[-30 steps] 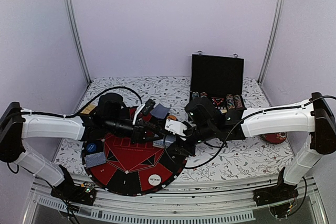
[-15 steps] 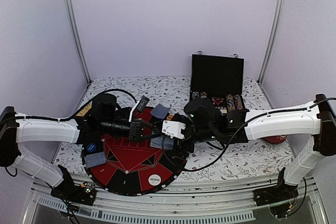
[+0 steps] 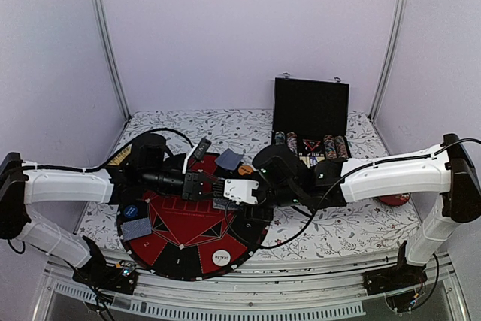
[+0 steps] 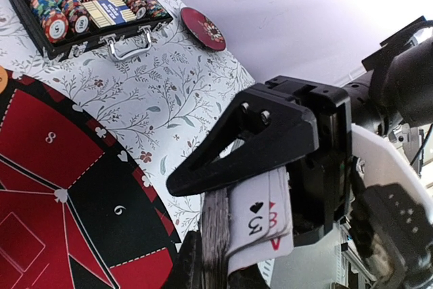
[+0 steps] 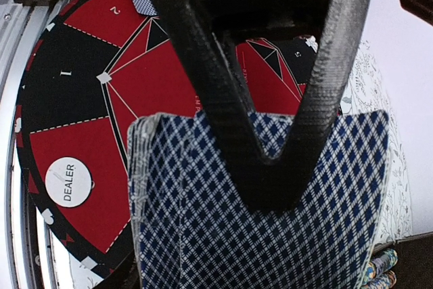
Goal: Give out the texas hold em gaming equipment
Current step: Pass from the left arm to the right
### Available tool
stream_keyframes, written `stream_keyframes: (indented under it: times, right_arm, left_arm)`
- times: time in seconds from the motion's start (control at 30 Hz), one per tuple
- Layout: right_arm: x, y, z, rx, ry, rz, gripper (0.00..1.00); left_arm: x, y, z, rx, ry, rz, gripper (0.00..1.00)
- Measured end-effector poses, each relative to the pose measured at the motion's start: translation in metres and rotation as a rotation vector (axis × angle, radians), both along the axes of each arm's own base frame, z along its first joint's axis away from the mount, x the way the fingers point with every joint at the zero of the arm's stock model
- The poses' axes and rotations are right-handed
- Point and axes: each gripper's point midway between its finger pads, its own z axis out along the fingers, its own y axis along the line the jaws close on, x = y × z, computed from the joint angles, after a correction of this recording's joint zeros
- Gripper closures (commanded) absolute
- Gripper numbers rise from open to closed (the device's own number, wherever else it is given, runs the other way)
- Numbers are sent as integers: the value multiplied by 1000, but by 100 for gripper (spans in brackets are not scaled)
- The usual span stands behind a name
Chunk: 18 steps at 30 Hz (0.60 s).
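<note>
At the near edge of the round red-and-black mat, the white DEALER disc lies flat on a red segment. Further in on the left side of the mat, a playing card lies face down, and a small blue disc sits just beyond it near the rim.

Over the middle of the mat the two arms meet. The left gripper is clamped tight on a deck of cards, held on edge, with a three of spades on the outer face. The right gripper is up against the deck's checked back. Its fingers converge in front of the top card, but whether they pinch it or only stand before it cannot be told. Off to the right, on the floral tablecloth, rests a dark red disc.

At the far edge of the mat a second card lies face down, with an orange disc just to its right. Farthest back, an open black case holds rows of chips.
</note>
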Motion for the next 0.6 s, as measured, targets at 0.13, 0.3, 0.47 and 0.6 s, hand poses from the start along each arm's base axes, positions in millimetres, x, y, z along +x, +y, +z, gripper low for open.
stream_keyframes:
  times: [0.13,0.3,0.47,0.6]
  right_arm:
    - [-2,-1,-2,-6,13,-4,44]
    - [-2,-1,-1,-10,14,-4,44]
    - [-1,-1,-1,-10,12,-6,44]
    - [-1,-1,-1,-10,11,-5,43]
  left_arm:
    - [-2,0,-3,6,8,-12,72]
    - [-6,-1,0,-3,18,-38,60]
    - [-8,-2,1,2,24,-52,62]
    - [-6,-1,-1,18,25,-41,76]
